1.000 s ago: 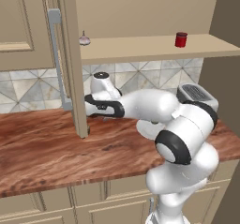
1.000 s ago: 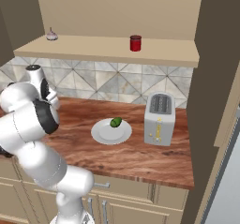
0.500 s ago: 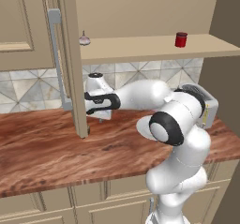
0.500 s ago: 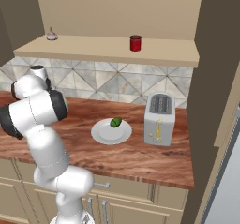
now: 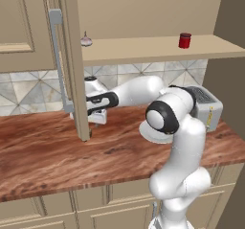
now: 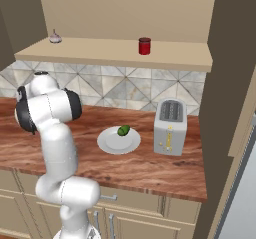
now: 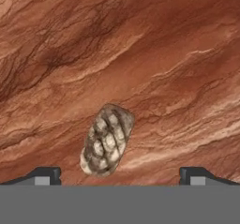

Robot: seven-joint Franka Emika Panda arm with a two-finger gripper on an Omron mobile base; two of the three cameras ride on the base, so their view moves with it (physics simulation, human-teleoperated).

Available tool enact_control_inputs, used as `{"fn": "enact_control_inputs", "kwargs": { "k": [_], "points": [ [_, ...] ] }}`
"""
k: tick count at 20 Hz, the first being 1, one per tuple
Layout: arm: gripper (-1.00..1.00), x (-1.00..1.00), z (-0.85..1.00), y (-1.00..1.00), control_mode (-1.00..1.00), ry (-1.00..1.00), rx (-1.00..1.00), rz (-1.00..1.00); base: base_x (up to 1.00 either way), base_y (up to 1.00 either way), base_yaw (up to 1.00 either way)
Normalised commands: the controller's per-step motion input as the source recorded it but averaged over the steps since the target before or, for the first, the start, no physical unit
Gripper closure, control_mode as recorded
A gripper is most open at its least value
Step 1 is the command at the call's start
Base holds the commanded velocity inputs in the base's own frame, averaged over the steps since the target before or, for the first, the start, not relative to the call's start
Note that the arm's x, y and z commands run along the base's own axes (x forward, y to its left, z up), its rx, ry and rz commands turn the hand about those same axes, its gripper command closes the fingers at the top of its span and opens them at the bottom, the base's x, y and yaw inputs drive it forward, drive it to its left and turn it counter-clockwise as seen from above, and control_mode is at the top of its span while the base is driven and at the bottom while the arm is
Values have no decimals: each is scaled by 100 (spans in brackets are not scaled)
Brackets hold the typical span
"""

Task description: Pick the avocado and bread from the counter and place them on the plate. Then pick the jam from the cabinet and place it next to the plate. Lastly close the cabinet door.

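The bread (image 7: 107, 140) lies on the counter (image 7: 140, 54) in the lower middle of the hand view, a ridged brown-and-cream chunk tilted slightly, sitting between the two dark fingertips (image 7: 44, 175) that rise far apart at the bottom edge; the jaws stand wide open and touch nothing. In the left base view the gripper (image 5: 94, 114) hangs low over the wood at centre left, just beside the edge of the open cabinet door (image 5: 72, 60) with its grey bar handle (image 5: 56, 55).

The avocado (image 6: 123, 130) rests on the far part of the white plate (image 6: 112, 143) at the centre of the right base view, with the grey toaster (image 6: 170, 127) just beside the plate to the right. The jam (image 6: 144, 46) stands upright on the cabinet (image 6: 125, 55) shelf in the upper middle, well apart from the pale garlic bulb (image 6: 55, 37) at the shelf's left end.
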Motion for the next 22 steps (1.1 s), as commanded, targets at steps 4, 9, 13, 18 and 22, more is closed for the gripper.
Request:
{"fn": "enact_control_inputs", "kwargs": {
  "k": [4, 9, 13, 18, 22],
  "points": [
    [-100, 29, -23, 19, -100, 7, -2, -3, 0, 0, 0],
    [-100, 19, -12, 5, -100, 7, -3, -3, 0, 0, 0],
    [-100, 0, -15, 2, -100, 6, -7, -7, 0, 0, 0],
    [-100, -5, -21, 0, -100, 1, -8, -7, 0, 0, 0],
    [-100, -17, -17, 0, -100, 0, -3, -5, 0, 0, 0]
  ]
}}
